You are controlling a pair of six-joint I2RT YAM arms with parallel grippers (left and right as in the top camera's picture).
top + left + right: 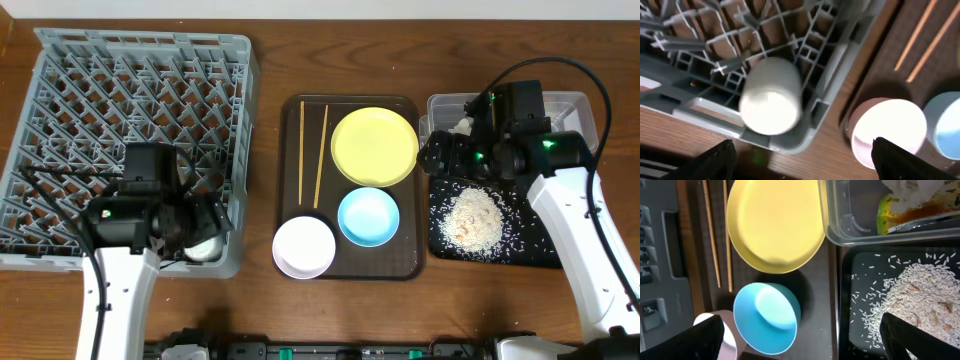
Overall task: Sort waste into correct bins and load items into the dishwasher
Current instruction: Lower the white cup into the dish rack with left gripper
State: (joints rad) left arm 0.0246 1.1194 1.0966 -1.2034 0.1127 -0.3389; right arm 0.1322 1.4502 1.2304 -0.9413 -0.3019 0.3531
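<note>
Black fingers of the left tool (802, 162) stand wide apart with nothing between them. The tool is empty and hangs over the near right corner of the grey dish rack (830, 60). Just beyond the fingertips the white cup (771, 97) lies tilted in that corner cell, close against the rack wall and clear of both fingers. Mouth or base toward the camera: cannot tell, view is blurred.

Right tool (800, 340): fingers likewise spread, holding nothing, above the seam between the brown serving tray (410, 262) and the black tray (540, 255). Rice scraps (472, 218) are heaped on the black tray, with stray grains around. Tissue (905, 187) and snack wrapper (900, 215) sit in the clear tub (585, 105).

Not yet loaded, all on the serving tray: yellow plate (374, 145), blue bowl (368, 216), pinkish-white bowl (303, 246), chopsticks (728, 240).

Handling (judgement):
- Bowls look like light, stiff plastic, smooth and probably slippery. Take at the rim, one finger inside, one outside. The two bowls sit just beside each other, so approach from a free side.
- Plate is flat with a low rim. Pinch the edge and expect it to tilt.
- Chopsticks are thin, light and prone to roll. Pinch across both at mid-length; they lie slightly apart, so one may be missed.
</note>
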